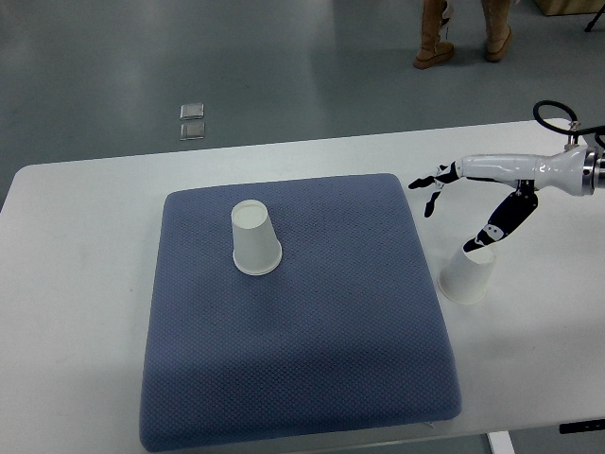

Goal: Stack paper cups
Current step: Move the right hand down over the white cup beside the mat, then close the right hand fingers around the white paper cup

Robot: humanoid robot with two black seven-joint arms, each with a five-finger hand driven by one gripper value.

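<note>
Right hand [477,203] at the cup off the blue pad [312,378]

Fingers spread, thumb above the inverted paper cup [468,274] just right of the pad — no grip; the second cup [255,238] stands on the pad.

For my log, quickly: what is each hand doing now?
Left hand: not in view.
Right hand: fingers spread, holding nothing; thumb is above the paper cup on the table.

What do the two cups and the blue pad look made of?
Both cups, one on the pad and one on the table, look like matte white paper, thin-walled and unglossed. The blue pad looks like woven fabric over soft padding, with a dotted texture and rounded edges.
</note>
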